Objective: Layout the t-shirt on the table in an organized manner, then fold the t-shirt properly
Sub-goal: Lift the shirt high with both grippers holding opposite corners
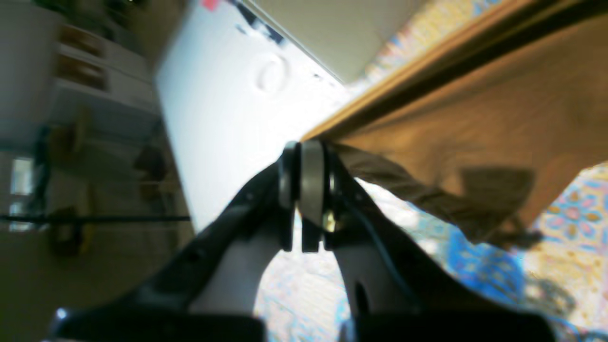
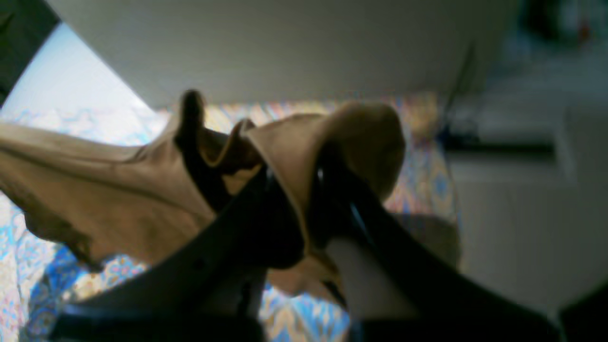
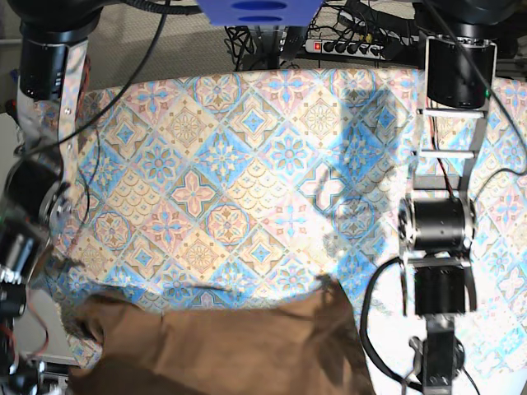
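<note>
The t-shirt [image 3: 239,346] runs off the base view's bottom edge; both wrist views look blurred.

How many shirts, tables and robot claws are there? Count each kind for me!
Brown t-shirt: 1
Patterned table: 1
Robot claws: 2, the left claw and the right claw, each pinching the shirt
Total: 4
</note>
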### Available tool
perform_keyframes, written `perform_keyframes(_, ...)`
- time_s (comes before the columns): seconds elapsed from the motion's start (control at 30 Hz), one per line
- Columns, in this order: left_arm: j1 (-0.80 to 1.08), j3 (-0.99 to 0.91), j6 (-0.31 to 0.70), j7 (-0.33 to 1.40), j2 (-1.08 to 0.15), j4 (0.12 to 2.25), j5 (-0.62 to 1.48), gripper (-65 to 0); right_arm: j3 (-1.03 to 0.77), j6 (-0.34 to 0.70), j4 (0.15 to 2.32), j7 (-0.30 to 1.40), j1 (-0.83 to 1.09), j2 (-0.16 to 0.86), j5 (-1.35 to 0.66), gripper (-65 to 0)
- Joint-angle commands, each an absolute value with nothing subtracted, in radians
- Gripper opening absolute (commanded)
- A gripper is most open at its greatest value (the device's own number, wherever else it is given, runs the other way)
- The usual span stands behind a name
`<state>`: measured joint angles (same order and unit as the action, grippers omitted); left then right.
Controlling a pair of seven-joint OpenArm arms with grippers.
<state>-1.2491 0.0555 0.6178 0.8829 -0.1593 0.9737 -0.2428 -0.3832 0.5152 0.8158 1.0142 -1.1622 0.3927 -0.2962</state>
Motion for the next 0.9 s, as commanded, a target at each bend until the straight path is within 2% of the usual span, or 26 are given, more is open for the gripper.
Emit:
perform_keyframes(0.0,-1.309,0.051,0.604,0.871,-0.162,0.992,-0.252,-65.0,-0.381,0.51,0.823,0.983,-1.216,0.412,-0.305,-65.0)
perform_keyframes(0.3,-1.309,0.051,0.607,0.906,-0.183,0.998,-0.251,-65.0,-0.381,0.51,0.832,0.952,-1.227,0.412,-0.312,-65.0)
perform_keyframes(0.37,-1.276,0.051,0.608,0.931,-0.188,1.067,-0.251,-65.0,-0.4,0.51,0.871,0.954,-1.213,0.414,-0.312,-65.0)
perform_keyframes(0.57,-1.012,0.056,0.61,1.055,-0.206,1.468,-0.251,-65.0,-0.605,0.512,1.09,1.076,-0.909,0.423,-0.312,-65.0)
perform_keyframes(0.77,-0.745,0.056,0.61,1.082,-0.206,1.673,-0.249,-65.0,-0.665,0.512,1.26,1.099,-0.742,0.417,-0.312,-65.0)
perform_keyframes(0.87,-0.608,0.056,0.611,1.082,-0.206,1.758,-0.245,-65.0,-0.71,0.513,1.283,1.092,-0.57,0.358,-0.314,-65.0)
